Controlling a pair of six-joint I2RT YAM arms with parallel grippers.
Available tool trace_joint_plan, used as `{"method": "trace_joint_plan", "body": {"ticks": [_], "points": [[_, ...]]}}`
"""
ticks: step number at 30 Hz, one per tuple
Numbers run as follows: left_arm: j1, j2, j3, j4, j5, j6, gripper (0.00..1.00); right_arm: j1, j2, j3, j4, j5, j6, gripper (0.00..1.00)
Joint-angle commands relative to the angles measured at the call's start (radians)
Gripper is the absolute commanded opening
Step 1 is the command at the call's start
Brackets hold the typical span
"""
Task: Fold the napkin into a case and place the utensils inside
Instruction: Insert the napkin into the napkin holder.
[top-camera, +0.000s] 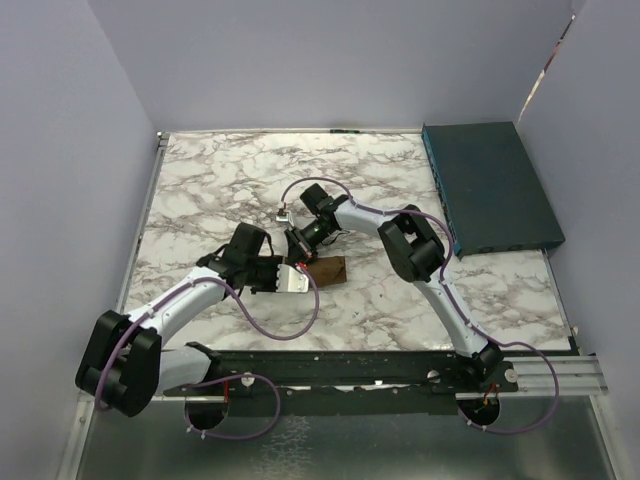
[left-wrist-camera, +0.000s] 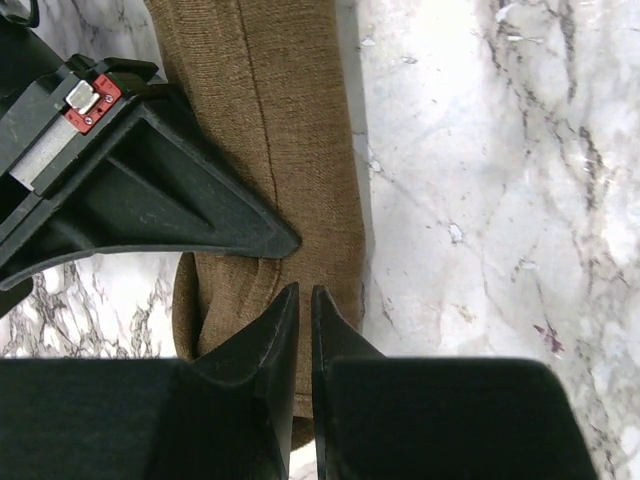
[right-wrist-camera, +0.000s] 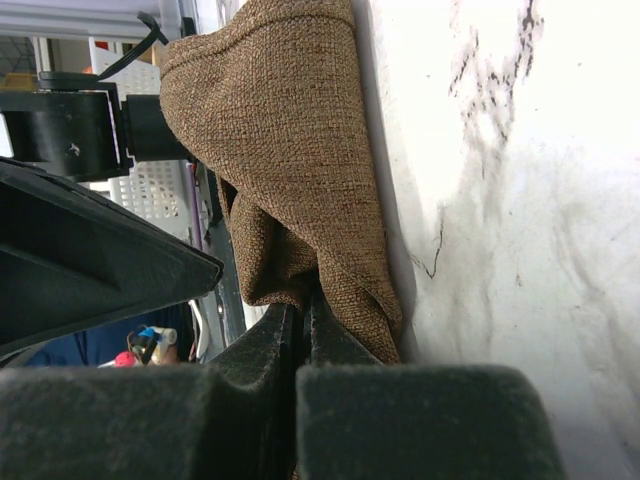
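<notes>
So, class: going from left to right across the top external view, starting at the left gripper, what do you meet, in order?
In order: left gripper → brown napkin → right arm's elbow → dark teal box. The right gripper is left out, since it overlaps the brown napkin.
</notes>
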Motion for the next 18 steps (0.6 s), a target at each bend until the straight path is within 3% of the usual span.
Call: {"method": "trace_joint_plan", "body": {"ticks": [1,7,13,18], "points": [[-0.005,0.027,-0.034,0.132,-0.039,-0.052,0.1,0.012,0.011,-0.035,0.003,0.077,-0.02,0.0],[-0.006,0.12,-0.084,0.336,-0.25,-0.1,0.07,0.012,0.005,-0.044,0.016,0.061,-0.02,0.0],[-0.008,0.136,-0.117,0.367,-0.271,-0.115,0.07,0.012,-0.001,-0.041,0.021,0.038,-0.022,0.0],[-0.008,0.138,-0.145,0.337,-0.288,-0.111,0.05,-0.007,-0.059,-0.08,0.059,0.024,-0.016,0.21]]}}
